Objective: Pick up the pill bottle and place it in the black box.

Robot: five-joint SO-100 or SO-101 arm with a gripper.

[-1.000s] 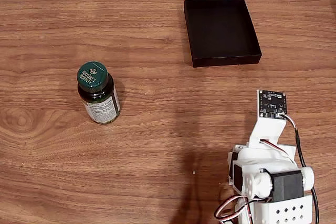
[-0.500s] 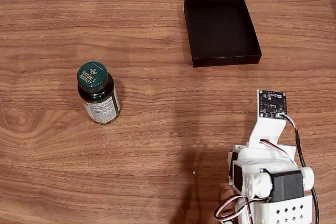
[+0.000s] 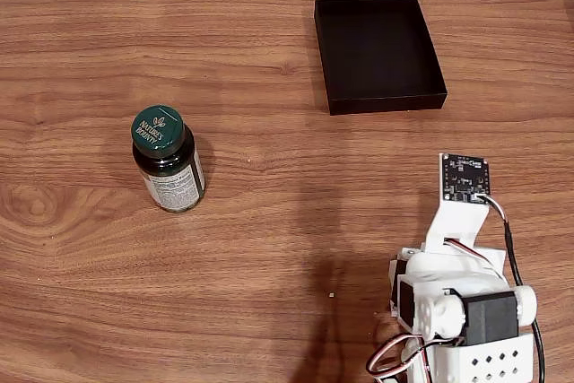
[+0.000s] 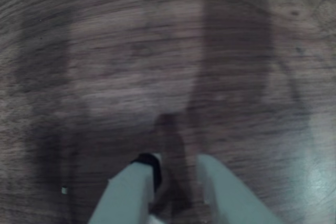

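Fixed view: we list the pill bottle (image 3: 168,159) upright at the wooden table's (image 3: 269,221) left, well apart from the black box (image 3: 378,53) near the far edge. Bare wood lies between them. The white arm (image 3: 457,311) sits at lower right. Wrist view: we see the gripper (image 4: 178,165) narrowly parted, holding nothing, close over blurred wood.

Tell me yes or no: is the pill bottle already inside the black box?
No. In the fixed view the pill bottle stands upright on the bare table, far left of the black box.
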